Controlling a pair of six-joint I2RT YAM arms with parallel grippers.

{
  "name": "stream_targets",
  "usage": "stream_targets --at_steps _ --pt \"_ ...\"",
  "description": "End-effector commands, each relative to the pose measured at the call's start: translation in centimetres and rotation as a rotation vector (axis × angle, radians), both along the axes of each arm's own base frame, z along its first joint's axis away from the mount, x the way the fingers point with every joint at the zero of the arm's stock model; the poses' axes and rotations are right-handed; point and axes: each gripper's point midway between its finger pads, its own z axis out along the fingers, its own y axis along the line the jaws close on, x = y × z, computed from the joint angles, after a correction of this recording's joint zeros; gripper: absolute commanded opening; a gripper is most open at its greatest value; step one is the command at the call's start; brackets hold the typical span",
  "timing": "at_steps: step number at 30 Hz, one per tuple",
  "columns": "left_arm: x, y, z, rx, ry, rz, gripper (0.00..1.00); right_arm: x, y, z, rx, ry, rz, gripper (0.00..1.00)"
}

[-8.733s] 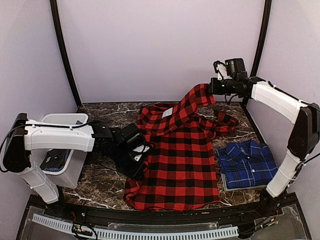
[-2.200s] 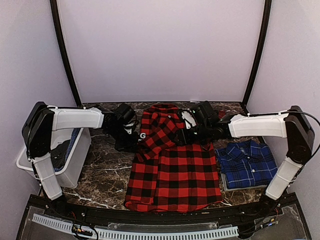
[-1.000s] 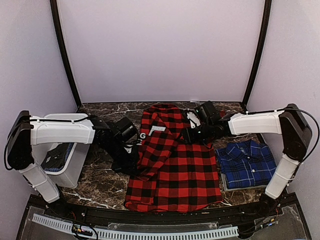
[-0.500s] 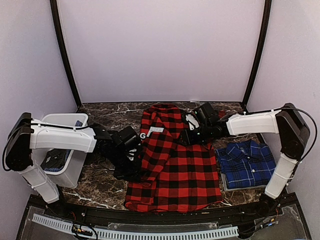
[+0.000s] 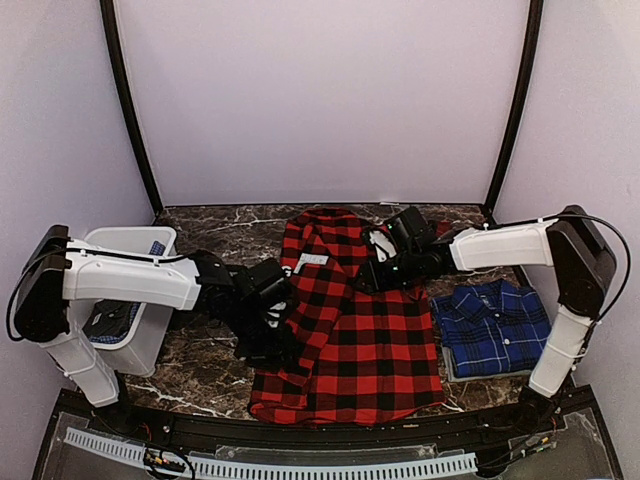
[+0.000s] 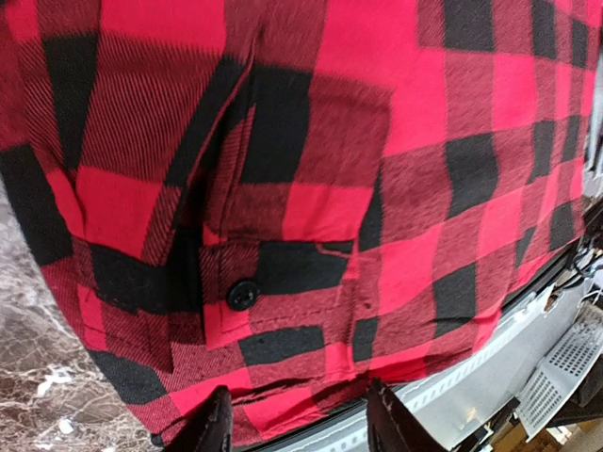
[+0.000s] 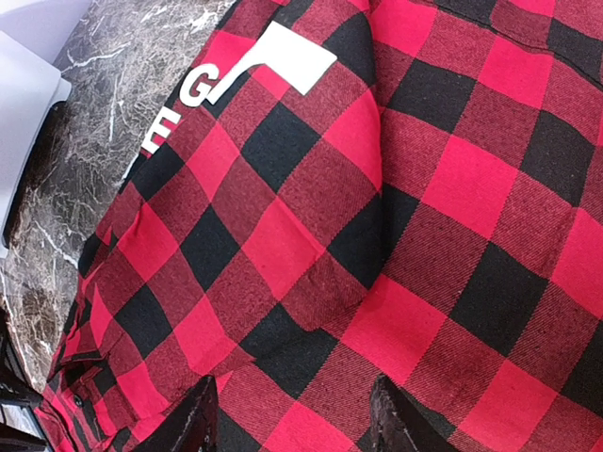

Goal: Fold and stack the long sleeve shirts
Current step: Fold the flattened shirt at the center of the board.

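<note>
The red-and-black checked long sleeve shirt [image 5: 370, 340] lies spread on the middle of the table, collar at the far end. Its left sleeve is folded in along the left side. My left gripper [image 5: 272, 345] hovers over that sleeve's end near the front. In the left wrist view the left gripper [image 6: 300, 428] stands open just short of the buttoned cuff [image 6: 242, 295]. My right gripper [image 5: 372, 275] hangs low over the shirt's upper right; its wrist view shows the right gripper [image 7: 297, 424] open above flat cloth [image 7: 452, 188]. The blue plaid shirt [image 5: 492, 325] lies folded at the right.
A white bin [image 5: 120, 235] holding dark clothing stands at the left edge, beside my left arm. Dark marble table [image 5: 210, 370] shows left of the red shirt. A white label [image 7: 283, 56] and white letters lie near the collar. Walls close the back and sides.
My left gripper has carried the sleeve cuff toward the near edge along the shirt's left side and opened, letting the cuff go. The right arm has moved down and inward over the shirt.
</note>
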Motion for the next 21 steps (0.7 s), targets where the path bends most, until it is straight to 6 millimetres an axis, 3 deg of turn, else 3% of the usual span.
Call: stream_targets --at_steps 1,5,9,16,21 --pt "2.6 0.4 4.8 -0.057 -0.141 0.007 0.45 1.1 1.5 1.6 0.060 -0.025 0.010 0.52" --pt "5.9 1.3 5.7 -0.086 -0.207 0.054 0.35 1.3 2.7 2.1 0.102 -0.014 0.024 0.51" --pt "9.2 0.9 5.4 -0.145 -0.257 0.067 0.26 2.0 4.3 2.7 0.145 -0.012 0.039 0.50" --pt "13.9 -1.9 2.5 -0.266 -0.305 0.063 0.18 4.4 7.5 3.0 0.213 0.007 0.048 0.47" --pt "16.0 -1.7 -0.6 -0.258 -0.294 0.105 0.14 6.4 9.1 2.3 0.234 0.015 0.036 0.46"
